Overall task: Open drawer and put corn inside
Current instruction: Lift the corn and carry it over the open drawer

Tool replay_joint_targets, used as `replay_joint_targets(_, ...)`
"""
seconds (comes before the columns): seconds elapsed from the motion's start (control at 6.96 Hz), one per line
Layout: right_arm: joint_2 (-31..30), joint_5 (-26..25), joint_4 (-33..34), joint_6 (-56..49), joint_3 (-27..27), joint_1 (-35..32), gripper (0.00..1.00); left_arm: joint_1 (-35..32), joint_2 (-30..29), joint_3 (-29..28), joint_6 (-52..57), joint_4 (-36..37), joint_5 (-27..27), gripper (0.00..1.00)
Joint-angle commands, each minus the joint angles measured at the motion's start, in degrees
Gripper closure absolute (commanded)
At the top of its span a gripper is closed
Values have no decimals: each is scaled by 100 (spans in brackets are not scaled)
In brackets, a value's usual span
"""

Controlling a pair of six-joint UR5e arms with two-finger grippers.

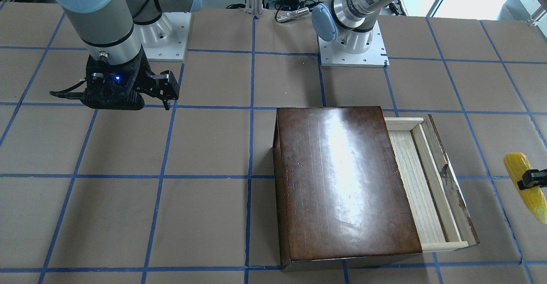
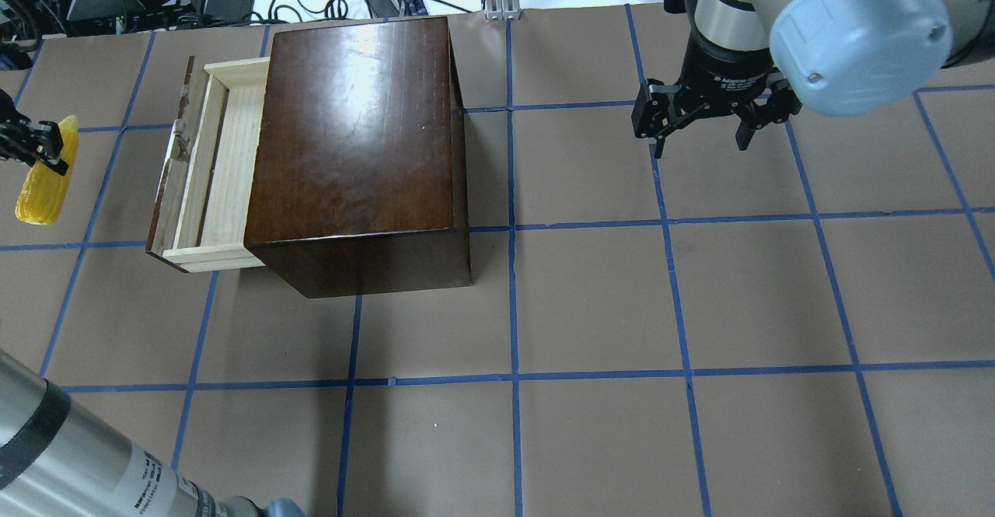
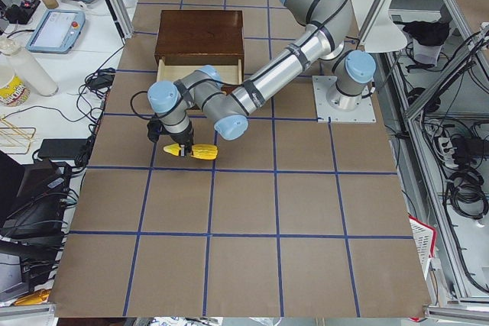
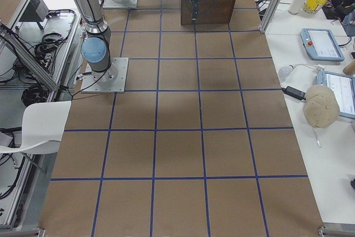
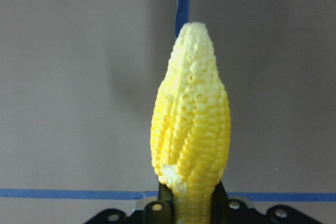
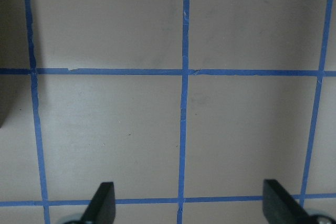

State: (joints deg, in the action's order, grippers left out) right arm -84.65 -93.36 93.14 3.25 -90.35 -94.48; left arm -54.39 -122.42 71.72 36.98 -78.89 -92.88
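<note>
The corn [image 5: 191,129] is a yellow ribbed cob with a paler tip. My left gripper [image 2: 48,146] is shut on its thick end and holds it well above the table, to the left of the drawer in the overhead view; it also shows in the front view [image 1: 527,192] and the left view [image 3: 202,152]. The drawer [image 2: 225,163] of pale wood stands pulled out from the dark-brown box [image 2: 354,128], with nothing in the part that shows. Its dark front panel [image 1: 448,181] faces the corn. My right gripper [image 2: 699,144] is open and empty, well to the right of the box.
The robot's base plates [image 1: 352,51] sit at the table's robot side. A metal cylinder [image 1: 292,15] and cables lie beyond them. Blue tape lines grid the brown table [image 2: 591,299]. Benches with tablets [image 3: 57,28] stand past the box.
</note>
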Motion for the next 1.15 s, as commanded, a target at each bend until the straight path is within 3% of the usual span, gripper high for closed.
replay_joint_targets(0.0, 1, -7, -6, 0, 0, 0, 0, -394, 384, -578, -50, -853, 261, 100)
replay_joint_targets(0.57, -8, -7, 3, 0, 0, 0, 0, -1062, 798, -545, -777, -1128, 806, 100)
replay_joint_targets(1.01, -8, -7, 3, 0, 0, 0, 0, -1950, 922, -266, -2533, -1234, 789, 100)
